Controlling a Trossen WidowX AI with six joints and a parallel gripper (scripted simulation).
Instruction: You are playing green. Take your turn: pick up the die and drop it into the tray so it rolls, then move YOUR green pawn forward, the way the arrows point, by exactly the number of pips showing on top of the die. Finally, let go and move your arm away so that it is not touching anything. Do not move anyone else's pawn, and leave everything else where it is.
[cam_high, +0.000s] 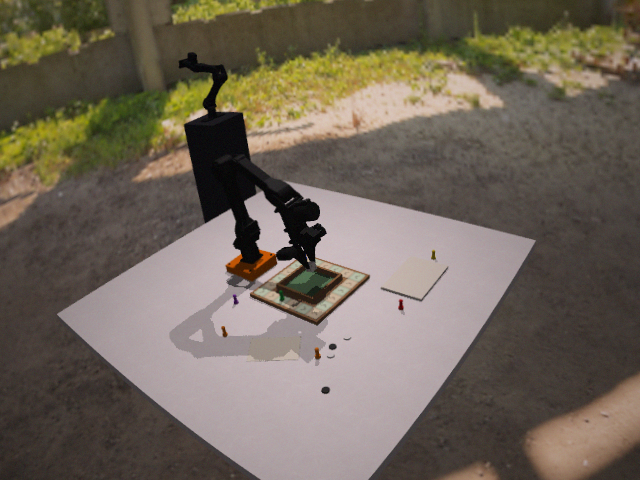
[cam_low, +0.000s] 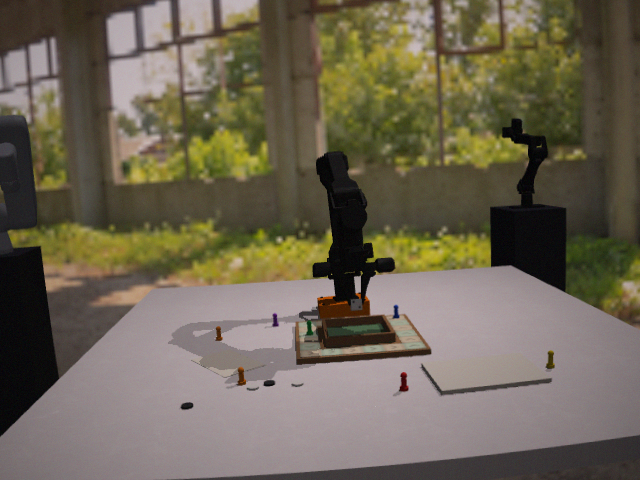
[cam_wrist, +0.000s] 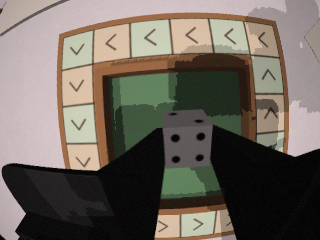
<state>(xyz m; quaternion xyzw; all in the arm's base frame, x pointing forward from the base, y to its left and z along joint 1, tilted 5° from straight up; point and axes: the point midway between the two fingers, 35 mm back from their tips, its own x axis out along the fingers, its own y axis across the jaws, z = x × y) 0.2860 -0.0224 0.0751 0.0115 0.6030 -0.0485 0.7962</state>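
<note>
My gripper (cam_high: 311, 265) (cam_low: 356, 303) (cam_wrist: 185, 134) is shut on the die and holds it above the tray. The die (cam_high: 312, 267) (cam_low: 356, 304) (cam_wrist: 187, 146) is a light cube; in the wrist view a face with four pips faces the camera and a face with two visible pips is above it. The tray (cam_high: 313, 298) (cam_low: 360, 340) (cam_wrist: 100, 120) has brown walls and a green floor, and sits in the middle of the board (cam_high: 317, 321) (cam_low: 361, 357) (cam_wrist: 61, 100). The green pawn (cam_high: 281, 295) (cam_low: 309, 328) stands upright on the board's track, left of the tray.
A blue pawn (cam_low: 395, 311) stands at the board's back right. Purple (cam_high: 235, 299) (cam_low: 275, 319), red (cam_high: 400, 304) (cam_low: 403, 381) and yellow (cam_high: 433, 254) (cam_low: 550, 359) pawns, two orange pawns (cam_high: 317, 353) (cam_low: 241, 376), several discs (cam_high: 325, 390) (cam_low: 186, 405) and two pale sheets (cam_high: 415, 277) (cam_low: 483, 373) surround the board.
</note>
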